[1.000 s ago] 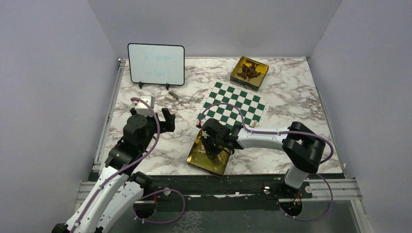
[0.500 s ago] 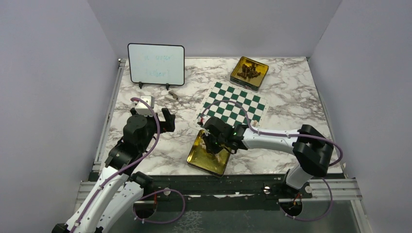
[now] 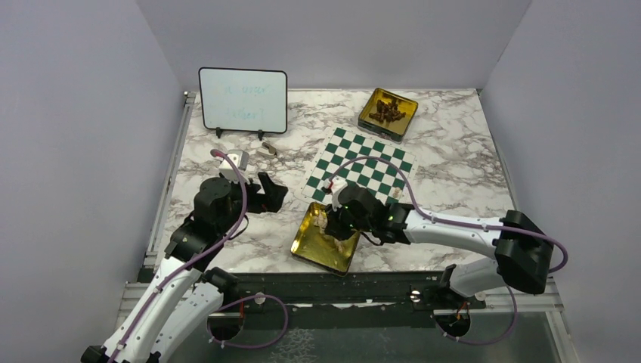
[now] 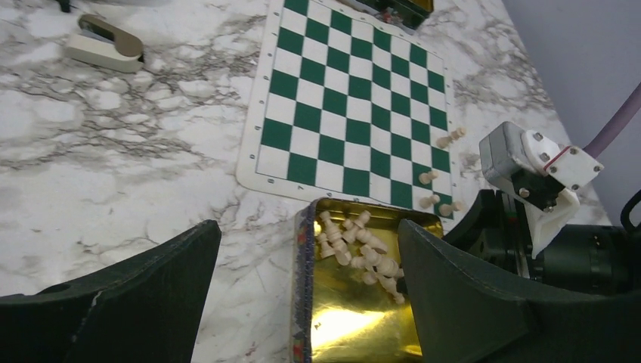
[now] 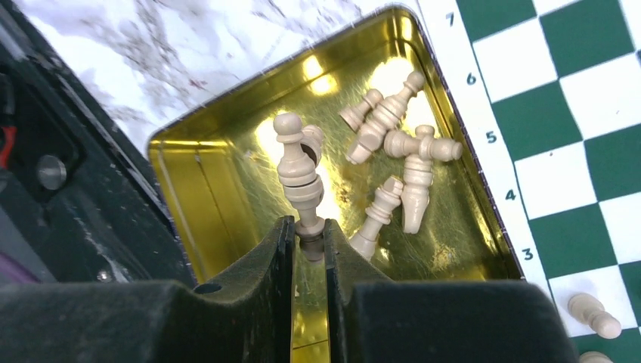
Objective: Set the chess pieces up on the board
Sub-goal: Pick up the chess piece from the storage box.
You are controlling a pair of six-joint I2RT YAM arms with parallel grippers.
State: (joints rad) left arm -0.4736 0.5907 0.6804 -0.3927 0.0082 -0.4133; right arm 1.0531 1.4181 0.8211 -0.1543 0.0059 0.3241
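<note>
Chess piece pinched by its base in right gripper over gold tin, left gripper wide, empty

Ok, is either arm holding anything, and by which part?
Jaws of the right gripper pinch a cream piece by the end opposite its round head, over the tin. Left gripper: open, empty.

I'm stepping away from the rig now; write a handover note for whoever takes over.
Left hand: open, empty, beside the near gold tin.
Right hand: shut on one cream piece, above that tin.
More cream pieces lie loose in the tin; a few stand at the edge of the board near it; dark pieces sit in the far tin.
Done: a few cream pieces set on the board.
Left: place the held piece, then the rest.
</note>
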